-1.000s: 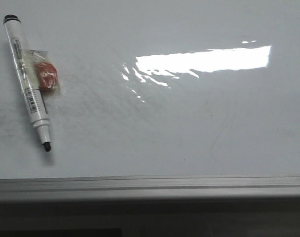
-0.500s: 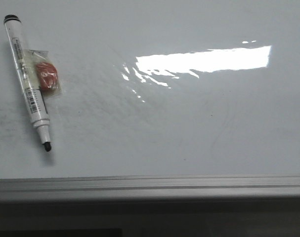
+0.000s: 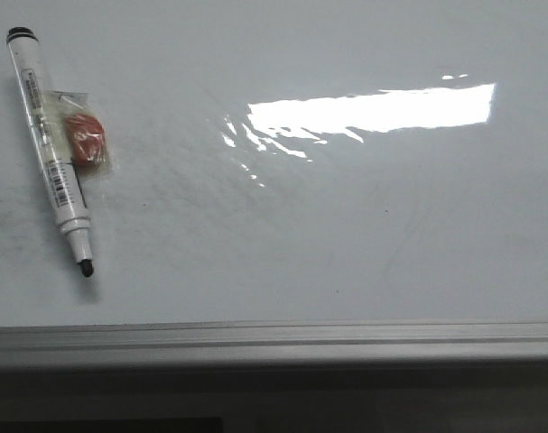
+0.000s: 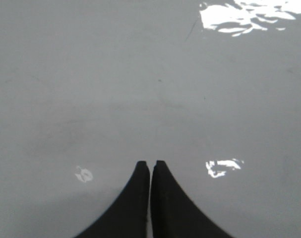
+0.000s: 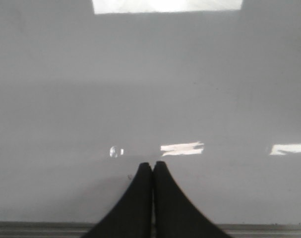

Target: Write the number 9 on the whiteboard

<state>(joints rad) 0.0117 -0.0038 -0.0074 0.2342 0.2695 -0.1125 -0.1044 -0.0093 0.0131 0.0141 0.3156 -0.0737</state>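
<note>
From my station the front view is almost all whiteboard (image 3: 346, 234): a glossy white surface with faint grey smudges and old wipe streaks, most of them across the middle and along the left edge of the frame. A bright glare patch (image 3: 373, 110) sits in the upper middle to upper right. The board's grey metal frame edge (image 3: 274, 341) runs along the lower part of the frame, and below it I see only darkness.

I cannot find any number 9 on the board; the surface shows only smudges.

In the upper left of the frame a white marker (image 3: 51, 152) lies flat and slanted, black end cap toward the top left corner, bare black tip pointing down and right. Its barrel carries a printed label with what looks like a barcode, too small for me to read. A small red object in clear wrapping (image 3: 82, 137) lies touching the marker's right side.

In the left wrist view the left gripper (image 4: 150, 163) has its black fingers nearly pressed together, a thin slit between them, holding nothing. In the right wrist view the right gripper (image 5: 151, 164) is pressed together and empty, above the board near its frame edge.
</note>
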